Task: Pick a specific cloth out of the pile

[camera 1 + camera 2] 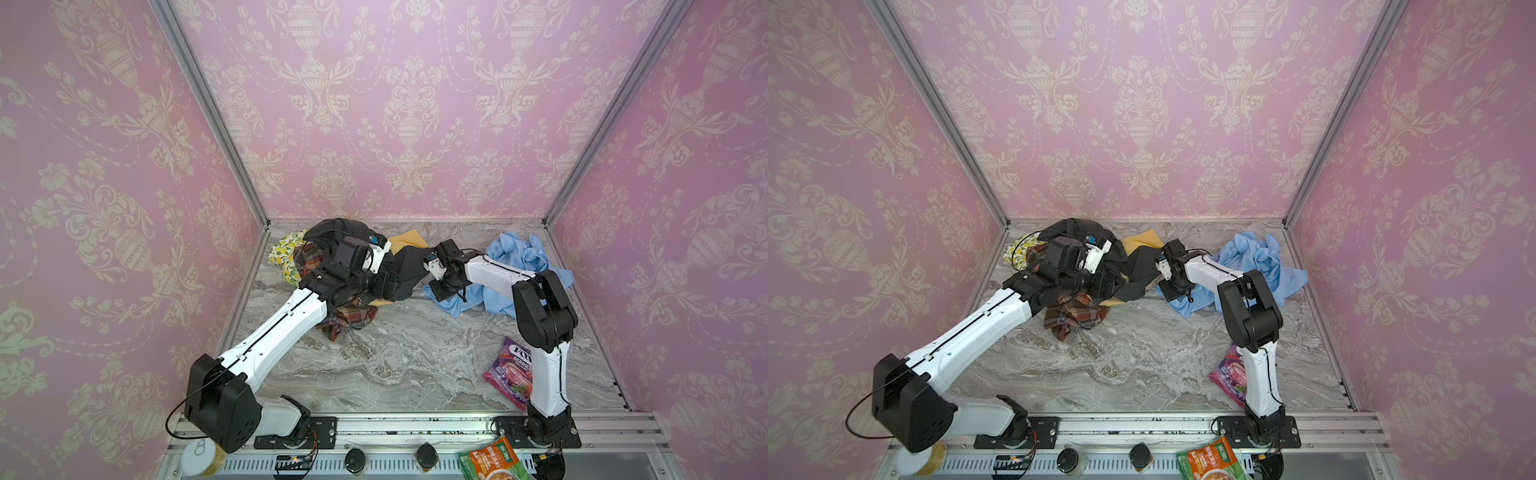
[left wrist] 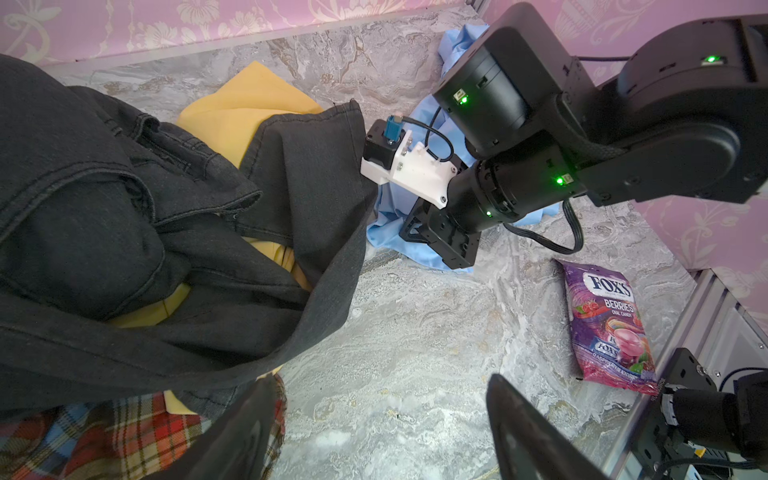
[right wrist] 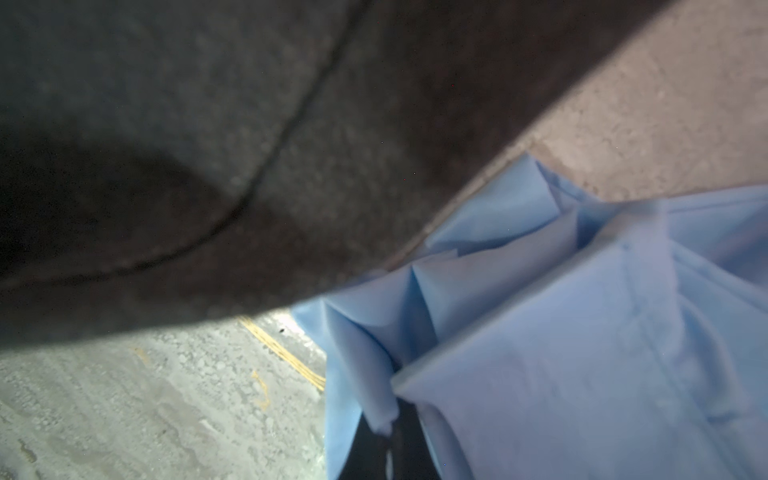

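Marble tabletop (image 1: 395,365) centre open; pile (image 1: 353,318) crowds back-left, blue cloth (image 1: 523,257) back-right, candy bag (image 1: 513,370) front-right.

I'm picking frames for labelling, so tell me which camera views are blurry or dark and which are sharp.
Right wrist view: soft and smeared throughout, the light sky-blue thin fabric shirt blurred, the black denim garment dim. Left wrist view: sharp, print on the purple plastic candy bag readable. Both top views: even light, no glare.
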Available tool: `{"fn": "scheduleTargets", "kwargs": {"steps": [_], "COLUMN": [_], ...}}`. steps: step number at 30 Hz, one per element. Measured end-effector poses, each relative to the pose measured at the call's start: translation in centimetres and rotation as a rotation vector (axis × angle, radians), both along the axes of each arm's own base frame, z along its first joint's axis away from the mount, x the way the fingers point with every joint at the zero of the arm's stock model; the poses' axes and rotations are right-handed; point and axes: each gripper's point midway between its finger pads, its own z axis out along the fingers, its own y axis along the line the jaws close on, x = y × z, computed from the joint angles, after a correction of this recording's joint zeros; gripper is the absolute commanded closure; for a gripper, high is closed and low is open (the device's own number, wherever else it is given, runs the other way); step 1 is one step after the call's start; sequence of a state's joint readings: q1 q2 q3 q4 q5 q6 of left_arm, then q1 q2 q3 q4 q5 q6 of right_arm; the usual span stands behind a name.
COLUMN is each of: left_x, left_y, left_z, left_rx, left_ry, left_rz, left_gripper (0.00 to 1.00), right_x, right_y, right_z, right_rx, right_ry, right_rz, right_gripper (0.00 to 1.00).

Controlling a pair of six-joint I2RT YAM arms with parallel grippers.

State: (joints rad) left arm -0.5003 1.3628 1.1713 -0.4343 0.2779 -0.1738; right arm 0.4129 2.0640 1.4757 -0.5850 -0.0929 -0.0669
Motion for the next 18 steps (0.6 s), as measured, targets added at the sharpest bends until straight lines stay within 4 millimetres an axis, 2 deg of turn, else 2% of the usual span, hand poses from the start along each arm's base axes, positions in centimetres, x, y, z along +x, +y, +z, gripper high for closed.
{"fn": "scheduleTargets", "kwargs": {"steps": [4,7,11,15,18], "left_x": [0.0,-0.1,0.0,0.0,0.2], "left_y": [0.1,0.1,0.1,0.2,0.4], "left_z": [0.0,0.0,-0.1,-0.1,-0.1], "left_rx": [-0.002,-0.001,0.001,0.004,0.010], "left_ry": [-0.004,-0.004,-0.005,-0.007,-0.011], "left_rz": [0.001,0.001,0.004,0.009,0.018], "left_gripper": [0.18,0.19,0.19,0.19,0.19], "right_x": [0.5,1.4,3.7,5.5,5.6], "right_y": [-0.7,-1.8,-3.9,-7.7,-11.4], "right_z": [1.2,4.1,11.4,18.8,21.7], "right_rx": [0.006,0.019,0.079,0.105,0.083], "right_ry": [-0.025,-0.084,-0.236,-0.406,-0.482], "right_rz": [-0.029,-0.063,-0.150,-0.266,-0.371], "right_gripper": [1.00,1.00,1.00,1.00,1.00]}}
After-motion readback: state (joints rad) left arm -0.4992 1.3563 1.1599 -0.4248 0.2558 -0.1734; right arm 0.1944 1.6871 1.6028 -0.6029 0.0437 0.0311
